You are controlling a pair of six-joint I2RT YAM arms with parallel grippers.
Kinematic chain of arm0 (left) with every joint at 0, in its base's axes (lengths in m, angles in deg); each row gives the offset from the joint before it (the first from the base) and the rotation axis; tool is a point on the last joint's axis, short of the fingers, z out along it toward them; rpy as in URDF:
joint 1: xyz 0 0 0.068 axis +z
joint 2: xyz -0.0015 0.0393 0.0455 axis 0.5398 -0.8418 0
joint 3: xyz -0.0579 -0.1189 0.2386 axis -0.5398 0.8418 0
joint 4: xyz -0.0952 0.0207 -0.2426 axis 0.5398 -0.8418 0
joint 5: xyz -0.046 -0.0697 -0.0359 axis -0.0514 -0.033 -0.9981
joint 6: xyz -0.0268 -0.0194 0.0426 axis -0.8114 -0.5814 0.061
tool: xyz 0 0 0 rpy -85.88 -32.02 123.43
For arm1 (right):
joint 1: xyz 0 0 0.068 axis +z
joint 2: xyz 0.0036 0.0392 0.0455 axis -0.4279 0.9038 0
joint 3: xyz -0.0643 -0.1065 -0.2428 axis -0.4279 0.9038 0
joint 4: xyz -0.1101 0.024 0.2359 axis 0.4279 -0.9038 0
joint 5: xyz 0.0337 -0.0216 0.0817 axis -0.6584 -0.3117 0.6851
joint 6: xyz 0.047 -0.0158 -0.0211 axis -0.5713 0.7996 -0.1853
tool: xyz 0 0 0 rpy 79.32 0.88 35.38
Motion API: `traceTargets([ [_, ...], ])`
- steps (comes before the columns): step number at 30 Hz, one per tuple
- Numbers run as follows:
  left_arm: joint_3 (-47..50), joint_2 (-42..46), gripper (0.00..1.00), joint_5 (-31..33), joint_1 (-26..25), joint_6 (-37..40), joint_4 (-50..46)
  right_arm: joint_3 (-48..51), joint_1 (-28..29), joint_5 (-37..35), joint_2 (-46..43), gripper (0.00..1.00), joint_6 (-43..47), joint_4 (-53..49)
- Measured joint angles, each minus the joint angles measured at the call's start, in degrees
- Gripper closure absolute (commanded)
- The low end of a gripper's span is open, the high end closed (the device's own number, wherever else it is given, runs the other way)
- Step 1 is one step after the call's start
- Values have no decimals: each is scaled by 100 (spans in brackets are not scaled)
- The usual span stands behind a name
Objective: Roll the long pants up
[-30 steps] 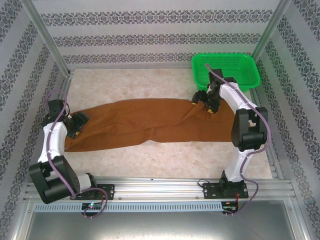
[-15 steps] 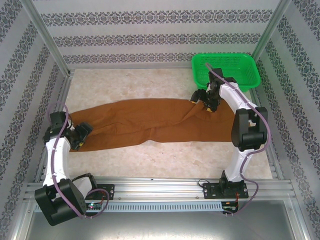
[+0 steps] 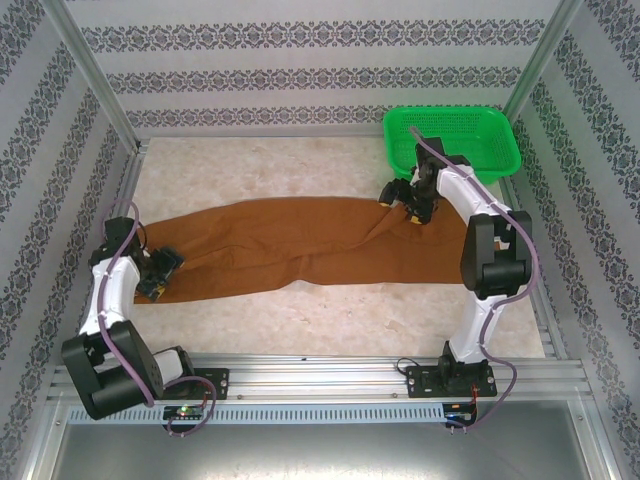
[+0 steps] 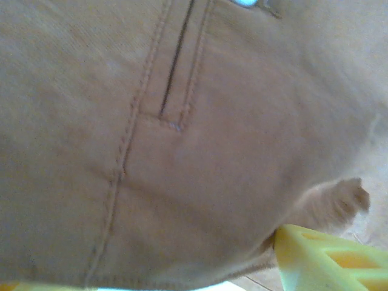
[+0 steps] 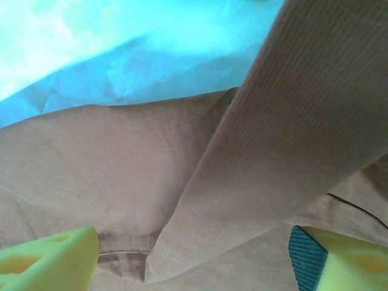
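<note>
The long pants [image 3: 280,245] lie spread flat across the table, rust-brown, running from the left edge to the right side. My left gripper [image 3: 160,272] is down on their left end. In the left wrist view the cloth [image 4: 212,121] shows stitched seams and lies between the jaws; one yellow finger [image 4: 327,260] shows at lower right, and the gripper [image 4: 182,282] is open. My right gripper [image 3: 405,200] is at the far right end of the pants. In the right wrist view its yellow fingers [image 5: 48,257] stand wide apart with a raised fold of cloth [image 5: 260,157] between them, so the right gripper [image 5: 194,267] is open.
A green plastic basket [image 3: 470,130] stands at the back right corner, just behind my right gripper. Patterned walls and metal frame posts close in the table on three sides. Bare pale tabletop [image 3: 300,170] lies behind and in front of the pants.
My left arm has swung toward the near edge, and its gripper has slid down along the left end of the pants. The right arm has barely moved.
</note>
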Motion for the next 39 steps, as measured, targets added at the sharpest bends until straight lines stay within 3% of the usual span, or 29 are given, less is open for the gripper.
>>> traceTargets([
  [2, -96, -184, 56, 87, 0, 0, 42, -68, -2, 2, 66, 17, 2, -11],
  [4, -219, -339, 100, 153, 0, 0, 92, -181, -2, 2, 136, 17, 7, -17],
  [8, -380, -452, 100, 243, 0, 7, 199, -380, -2, -4, 170, 17, 50, -94],
  [9, -391, -448, 100, 264, 0, 4, 214, -444, -2, -7, 170, 22, 79, -133],
  [12, -396, -448, 100, 302, 0, 7, 238, -715, -2, -70, 284, 53, 190, -278],
  [13, -396, -448, 100, 304, 0, 7, 240, -807, -2, -109, 361, 59, 234, -315],
  [16, -442, -457, 100, 321, 0, 7, 256, -986, -35, -205, 662, 100, 330, -400],
  [23, -933, -748, 100, 319, 0, 61, 328, -914, -269, -330, 828, 100, 455, -671],
  [33, -1010, -763, 100, 385, 74, 44, 415, 195, -304, -654, -511, 100, 448, -688],
  [39, -1871, -1338, 100, 170, 122, -264, 505, -669, -304, -715, -374, 100, 450, -966],
])
